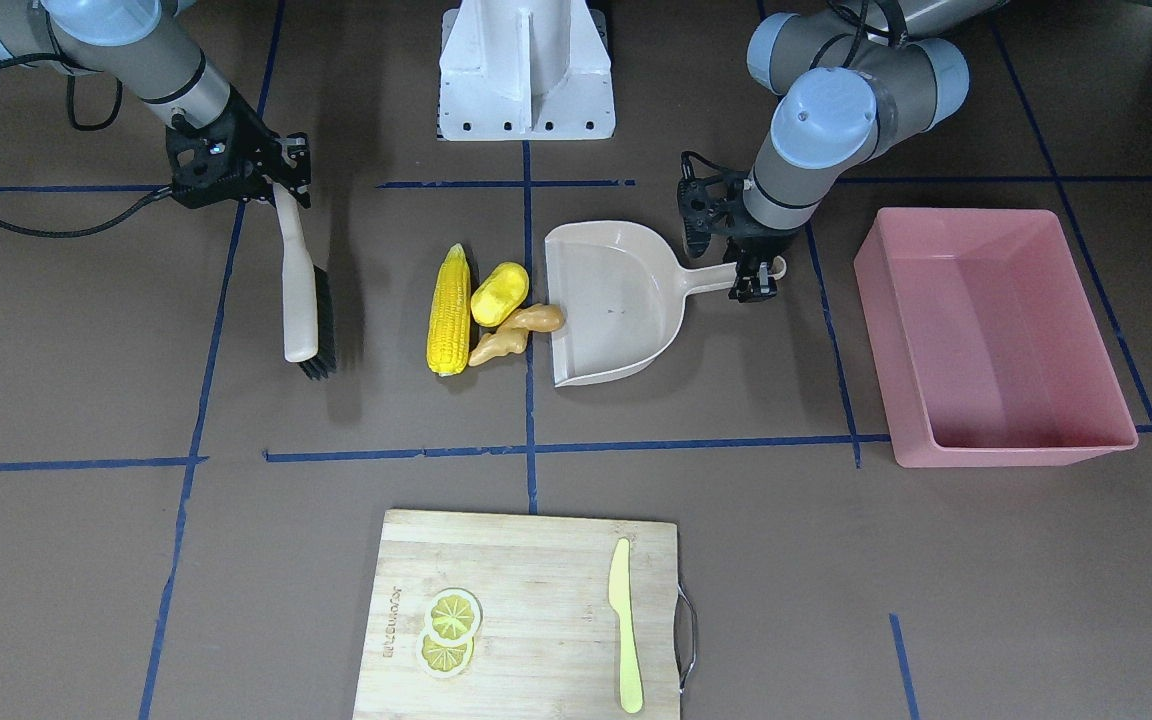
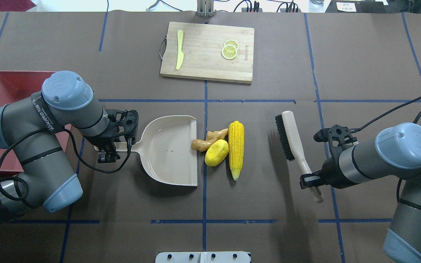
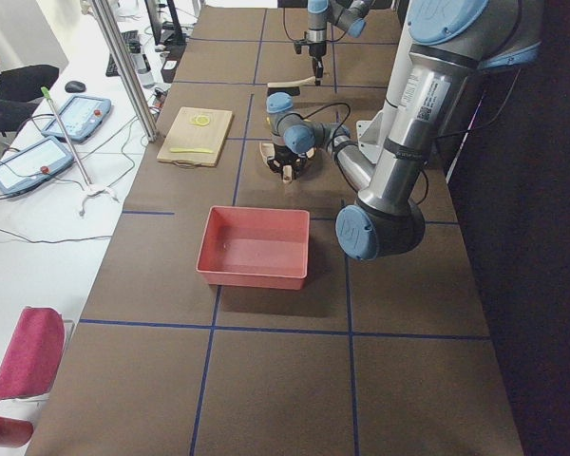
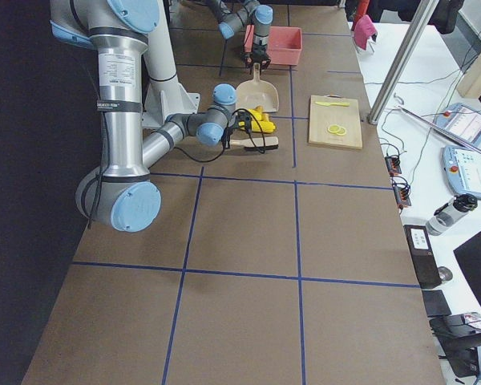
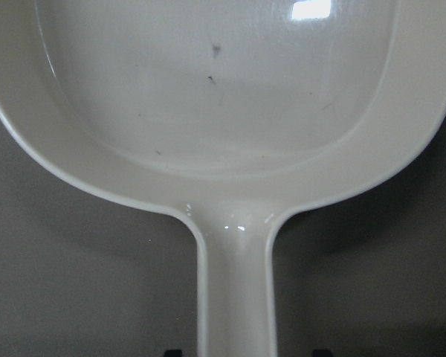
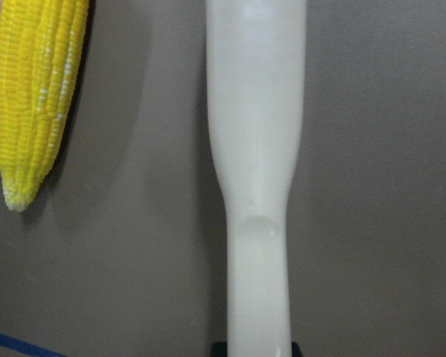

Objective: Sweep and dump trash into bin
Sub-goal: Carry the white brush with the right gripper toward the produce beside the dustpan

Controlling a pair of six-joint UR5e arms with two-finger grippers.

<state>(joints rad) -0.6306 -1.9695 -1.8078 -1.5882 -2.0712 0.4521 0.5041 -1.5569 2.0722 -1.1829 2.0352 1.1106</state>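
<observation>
Cutting board (image 1: 536,620) on brown blue-taped table (image 1: 936,600)

The tabletop (image 2: 360,54) is brown, with blue tape lines (image 2: 196,100) making big squares; a white desk (image 3: 47,247) stands beside it; a shiny metal pole (image 3: 123,66), a flat screen (image 3: 81,116) and a red cloth (image 3: 24,356) are there.

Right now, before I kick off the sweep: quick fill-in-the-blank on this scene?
1. The left hand is closing around the dustpan's ____.
2. The corn cob lies ____ the brush and the potato lump.
3. The pink bin is ____.
Missing words: handle; between; empty.
</observation>
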